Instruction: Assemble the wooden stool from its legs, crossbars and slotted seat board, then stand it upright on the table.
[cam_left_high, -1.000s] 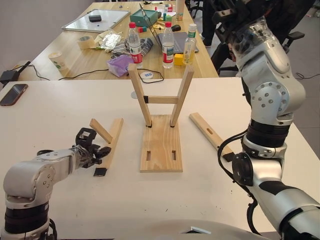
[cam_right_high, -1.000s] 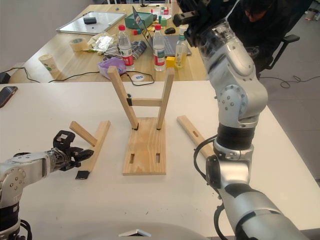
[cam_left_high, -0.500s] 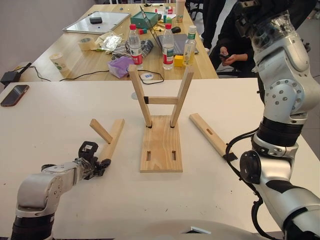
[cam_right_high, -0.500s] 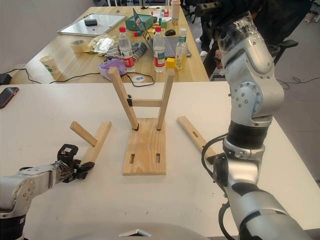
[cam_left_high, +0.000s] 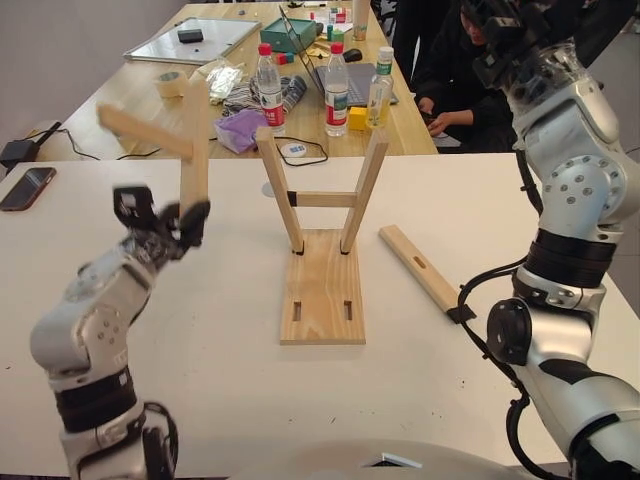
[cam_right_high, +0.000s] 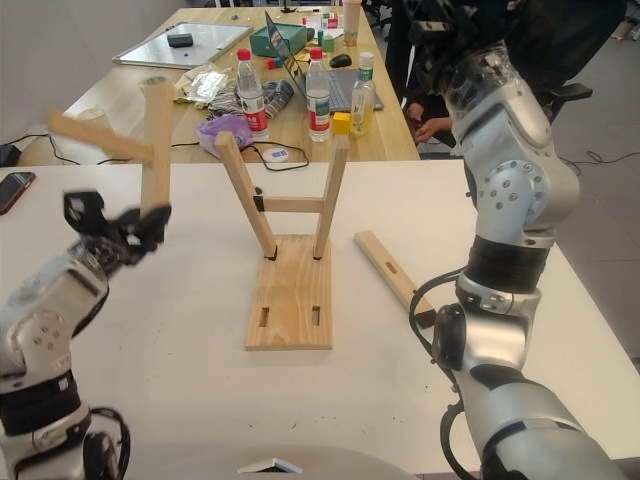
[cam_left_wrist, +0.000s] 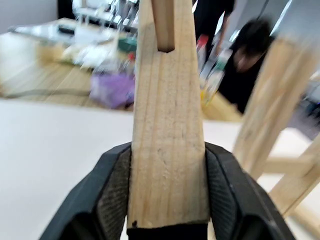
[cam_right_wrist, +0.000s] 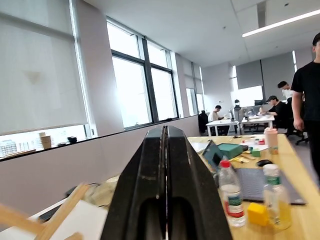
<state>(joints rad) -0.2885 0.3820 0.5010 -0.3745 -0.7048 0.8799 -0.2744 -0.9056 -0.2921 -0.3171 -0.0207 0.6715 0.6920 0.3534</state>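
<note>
the left hand (cam_left_wrist: 168, 200) is up off the table (cam_left_high: 200, 380), over its left side. its fingers (cam_left_wrist: 112, 192) are clamped tight on the lower end of a lifted leg (cam_left_high: 193, 140). that leg stands nearly upright in the air, and a short crossbar (cam_left_high: 140, 132) pegged into it sticks out sideways to the robot's left.

the seat board (cam_left_high: 322, 300) lies flat in the middle of the table. at its far end two standing legs (cam_left_high: 283, 195) rise from their slots, splayed apart at the top and joined by a fitted crossbar (cam_left_high: 325, 200). the two near slots (cam_left_high: 298, 311) are open. a loose leg (cam_left_high: 420, 268) lies flat on the table just right of the board, not touching it.

the right hand (cam_right_wrist: 166, 150) is raised high at the far right, well above the table, its fingers pressed together with nothing between them.

a phone (cam_left_high: 27, 188) lies at the table's left edge. bottles (cam_left_high: 268, 85) stand on the wooden table (cam_left_high: 408, 135) behind.
</note>
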